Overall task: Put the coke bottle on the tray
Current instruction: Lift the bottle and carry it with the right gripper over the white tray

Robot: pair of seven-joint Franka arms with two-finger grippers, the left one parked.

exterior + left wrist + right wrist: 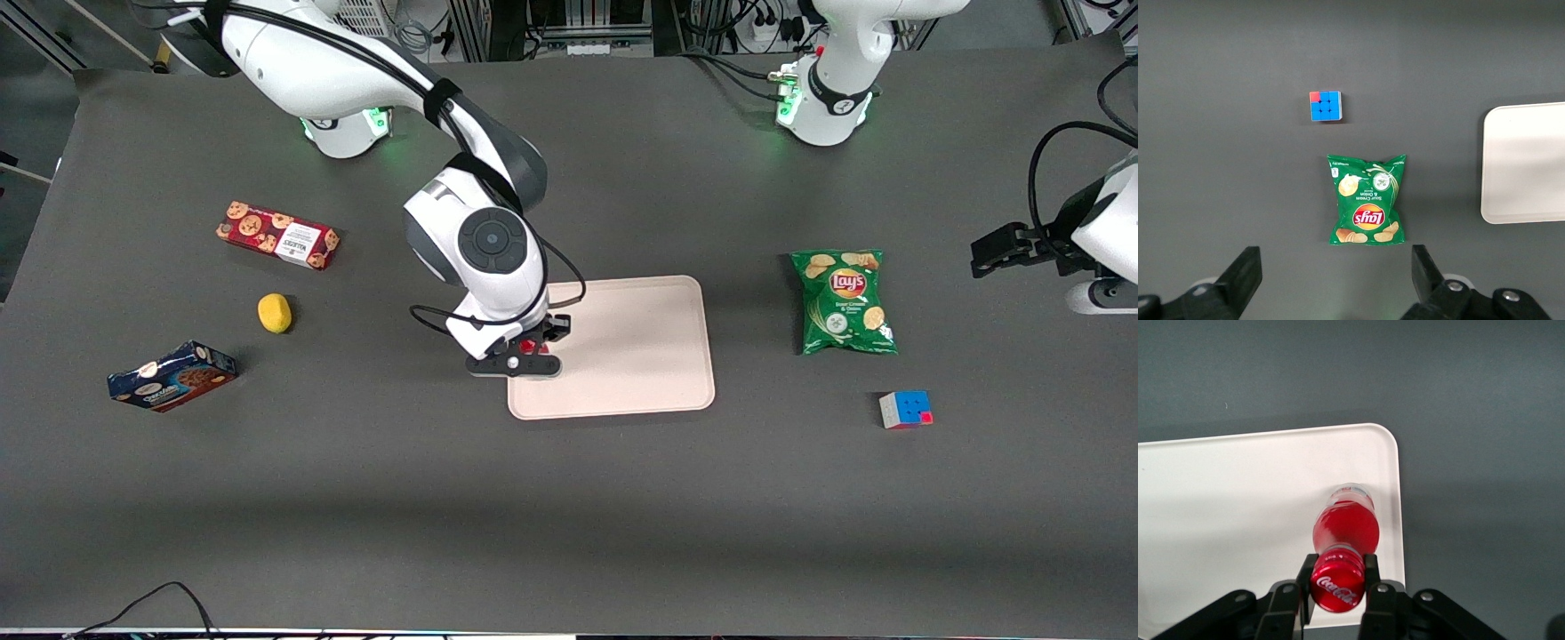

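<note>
On the bench [356, 498], working arm's end first: red cookie box [277, 235], yellow lemon [275, 313], blue cookie box [172, 376]. None are involved.

Centre: I have the pincer [1338, 585] pinching the coke bottle [1345, 532] by its red cap, one finger on each side of the cap. The bottle hangs upright, long axis vertical, straight below the pincer. From the front, the pincer [526, 348] sits over the tray [640, 356] at the edge nearest the working arm.

Key relation: in the wrist view the bottle's base is over the tray [1218, 520], close inside its rim near a rounded corner. I can't tell if the base touches the tray yet. My judgement: lower straight down and release; little margin to the rim.

Toward the parked arm's end: green chip bag [843, 301], colour cube [905, 409].
</note>
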